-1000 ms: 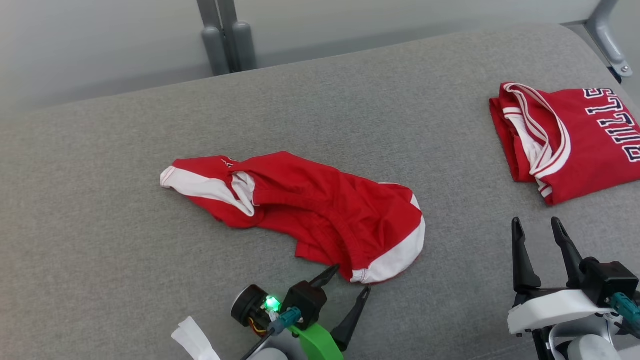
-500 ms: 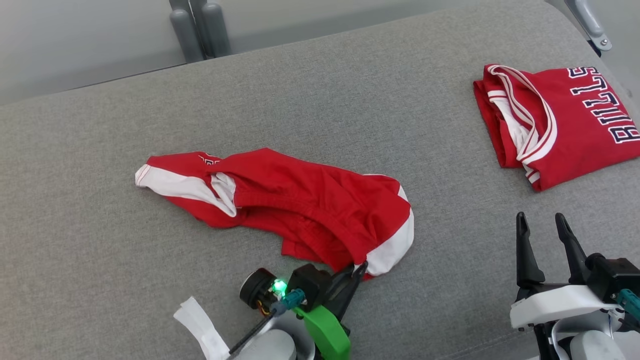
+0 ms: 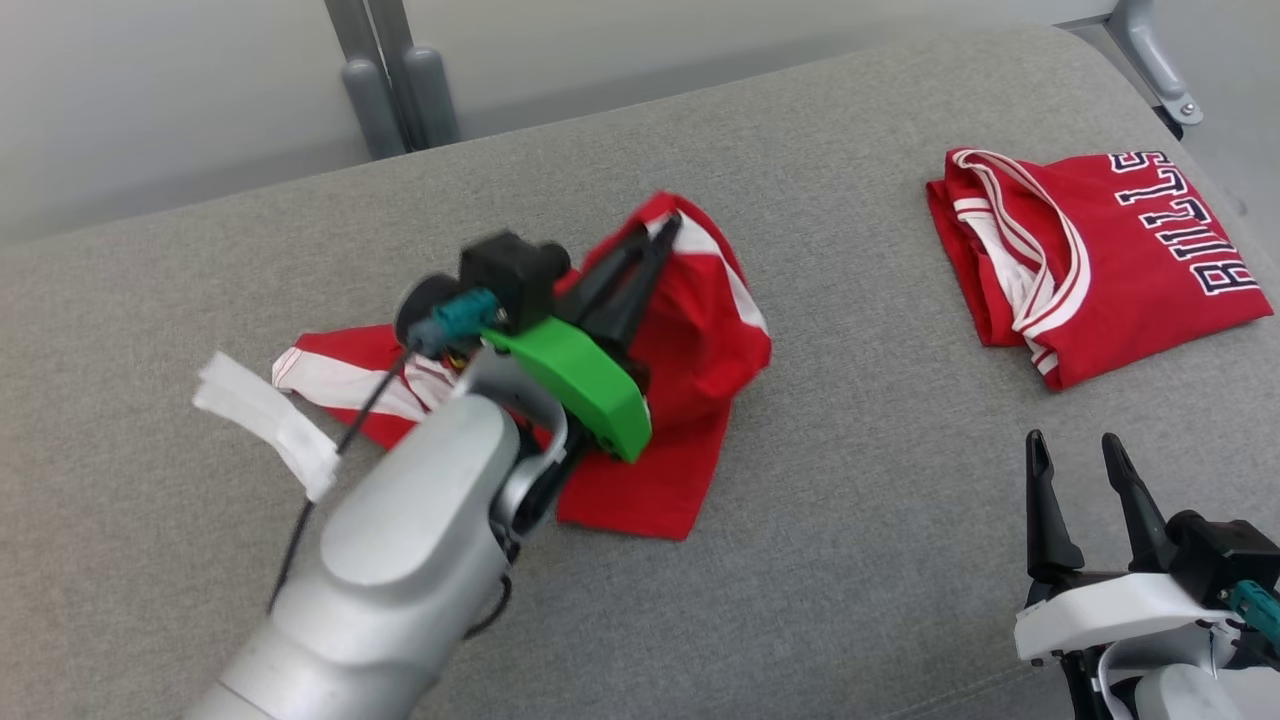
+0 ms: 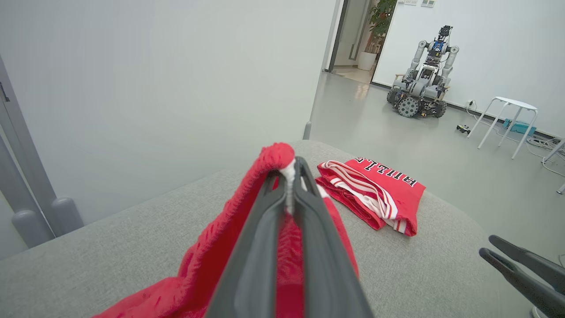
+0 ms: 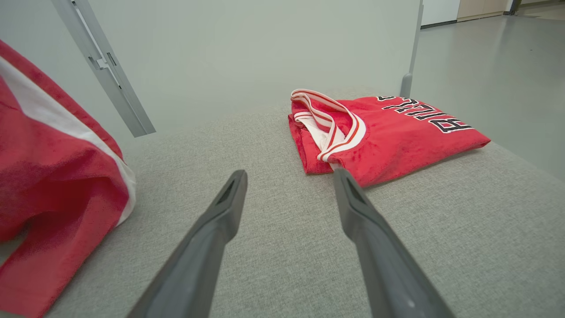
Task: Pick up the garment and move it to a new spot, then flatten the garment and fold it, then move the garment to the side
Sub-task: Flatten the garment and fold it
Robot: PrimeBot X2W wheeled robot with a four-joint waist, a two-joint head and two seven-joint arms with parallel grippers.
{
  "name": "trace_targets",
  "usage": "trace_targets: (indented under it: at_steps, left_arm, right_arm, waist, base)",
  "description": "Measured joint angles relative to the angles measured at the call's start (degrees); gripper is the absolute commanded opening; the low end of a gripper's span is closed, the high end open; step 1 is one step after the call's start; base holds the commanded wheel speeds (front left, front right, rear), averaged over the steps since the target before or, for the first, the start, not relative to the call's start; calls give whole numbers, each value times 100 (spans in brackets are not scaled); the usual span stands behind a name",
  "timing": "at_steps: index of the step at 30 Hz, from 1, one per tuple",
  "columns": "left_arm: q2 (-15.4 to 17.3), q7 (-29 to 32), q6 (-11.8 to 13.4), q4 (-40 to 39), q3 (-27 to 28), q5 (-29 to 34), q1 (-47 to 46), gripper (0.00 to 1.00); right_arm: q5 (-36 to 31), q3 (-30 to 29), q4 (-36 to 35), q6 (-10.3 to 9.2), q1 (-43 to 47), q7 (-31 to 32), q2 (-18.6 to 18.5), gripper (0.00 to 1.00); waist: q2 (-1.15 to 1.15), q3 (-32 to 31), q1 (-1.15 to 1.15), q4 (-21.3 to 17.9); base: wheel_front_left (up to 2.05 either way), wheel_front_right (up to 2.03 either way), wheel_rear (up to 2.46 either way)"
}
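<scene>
The garment (image 3: pixel 700 330) is a pair of red shorts with white side panels, crumpled in the middle of the grey surface. My left gripper (image 3: pixel 665 232) is shut on its white-trimmed edge and holds that part raised, the rest trailing down to the cushion (image 4: pixel 282 247). In the left wrist view the cloth edge (image 4: pixel 278 157) peeks out between the closed fingertips. My right gripper (image 3: pixel 1075 455) hovers open and holds nothing at the lower right, well clear of the shorts. The right wrist view shows the hanging shorts (image 5: pixel 57 168) at its left.
A folded red jersey with "BULLS" lettering (image 3: pixel 1090 260) lies at the far right of the grey padded surface (image 3: pixel 860 520). Grey metal posts (image 3: pixel 385 80) stand behind the back edge. Another robot (image 4: pixel 421 84) and a white stool (image 4: pixel 507 119) stand far off on the floor.
My left gripper closed on the shorts' near white-trimmed edge, then lifted it up and away toward the back; the shorts folded over themselves. The head camera shifted slightly. The right gripper stayed put.
</scene>
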Motion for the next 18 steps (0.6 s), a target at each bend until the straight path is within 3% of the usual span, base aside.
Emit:
trace_targets:
  at_steps: [7, 14, 18]
  left_arm:
    - [285, 220, -40, 175, 335, -55, -1029, 0]
    - [305, -52, -105, 333, 521, -243, -1561, 0]
    - [245, -140, -146, 159, 360, -414, -1490, 0]
  right_arm:
    - [53, 37, 36, 0, -8, 0, 0, 100]
    - [32, -78, 36, 0, 39, 0, -1, 100]
    - [5, -138, 32, 0, 81, 1, -1, 100]
  waist:
    - [0, -77, 0, -222]
    - [0, -169, 0, -379]
    - [0, -234, 0, -386]
  base:
    - [0, 0, 0]
    - [0, 0, 0]
    - [0, 0, 0]
